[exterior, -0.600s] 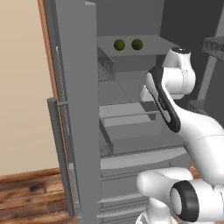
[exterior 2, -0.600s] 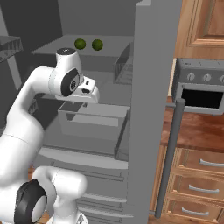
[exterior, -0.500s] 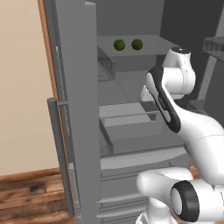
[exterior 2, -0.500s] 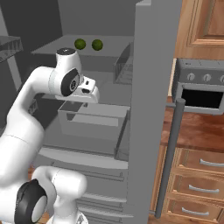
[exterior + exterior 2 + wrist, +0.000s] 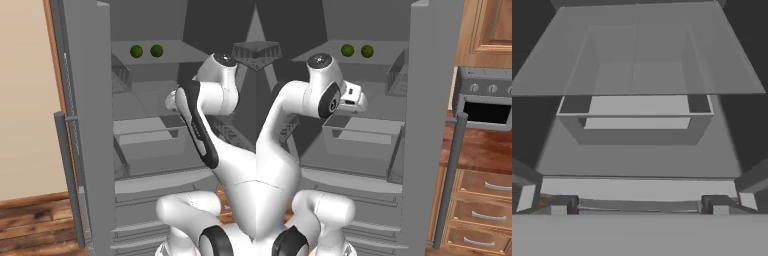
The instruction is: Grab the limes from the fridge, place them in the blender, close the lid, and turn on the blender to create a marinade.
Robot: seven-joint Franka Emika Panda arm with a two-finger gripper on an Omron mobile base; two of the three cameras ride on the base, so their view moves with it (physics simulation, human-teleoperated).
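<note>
Two limes (image 5: 146, 51) — dark green, faintly mottled — sit on a plain grey shelf (image 5: 170, 54). The fridge (image 5: 90, 125) is flat grey throughout: door, bar handle (image 5: 69, 180), drawer (image 5: 634, 112) and wire baskets (image 5: 398, 75). The arm (image 5: 215, 100) is white with black joints and a black stripe. Left of the fridge the wall (image 5: 27, 100) is pale beige, above a brown wood-grain floor (image 5: 35, 225). To the right, cabinets (image 5: 483, 200) are warm orange-brown wood with silver pulls — and the oven (image 5: 486, 100) is grey with a black window.

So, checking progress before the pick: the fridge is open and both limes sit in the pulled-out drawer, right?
Not quite. The fridge is open, but both limes sit side by side on the upper shelf, above the drawer; the left base view shows this.
</note>
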